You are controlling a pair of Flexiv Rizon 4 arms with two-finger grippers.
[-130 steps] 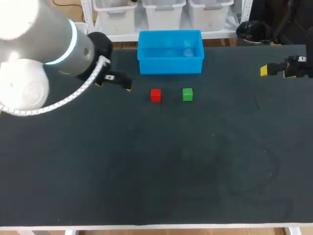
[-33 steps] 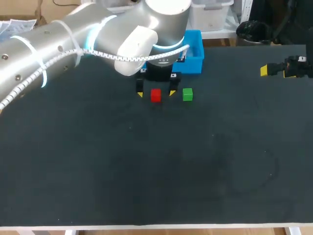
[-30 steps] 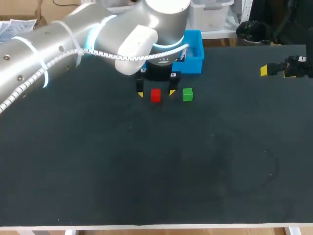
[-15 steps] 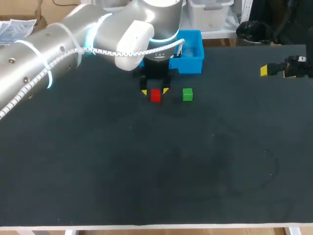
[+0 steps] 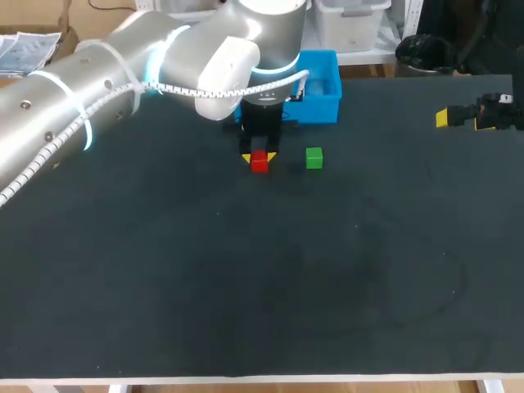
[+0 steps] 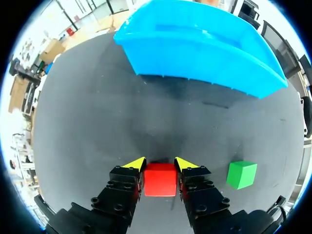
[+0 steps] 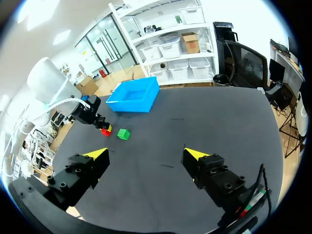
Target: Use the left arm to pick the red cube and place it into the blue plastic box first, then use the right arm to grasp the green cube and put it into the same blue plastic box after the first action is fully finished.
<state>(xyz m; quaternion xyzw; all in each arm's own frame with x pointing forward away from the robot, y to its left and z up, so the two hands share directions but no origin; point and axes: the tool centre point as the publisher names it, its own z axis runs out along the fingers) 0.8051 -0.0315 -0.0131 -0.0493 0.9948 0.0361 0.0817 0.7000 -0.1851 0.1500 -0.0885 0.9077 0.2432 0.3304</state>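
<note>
Red cube: the small red cube (image 5: 259, 163) (image 6: 160, 179) is over the dark tabletop (image 5: 246, 286), just in front of the blue plastic box, opposite the left half of the box's front wall. It is outside the box and apart from it.

Left gripper: the left gripper (image 5: 259, 156) (image 6: 160, 164) points down in front of the box. Its two yellow-tipped fingers (image 6: 135, 163) are clamped on the red cube, one against each opposite side, as the left wrist view shows. Whether the cube is clear of the tabletop cannot be determined.

Left arm: the silver left arm (image 5: 123, 74) comes in from the left. Its wrist passes over the box's left front corner and hides that part of the box in the head view.

Blue plastic box: the open rectangular blue plastic box (image 5: 326, 108) (image 6: 204, 68) stands at the far edge of the tabletop. No contents are visible in the exposed part of its interior.

Green cube: the small green cube (image 5: 313, 158) (image 6: 241, 174) rests on the tabletop in front of the box, opposite the right half of the front wall. It is level with the red cube, beside it on the right, and touches neither the red cube nor the left gripper's fingers.

Right gripper: the right gripper (image 7: 146, 154) is well apart from the box, off to its right near the table's right edge. Its fingers stand wide apart with nothing between them.

Right arm: only the end of the right arm (image 5: 499, 113) shows, entering at the right, well apart from the box and both cubes.
</note>
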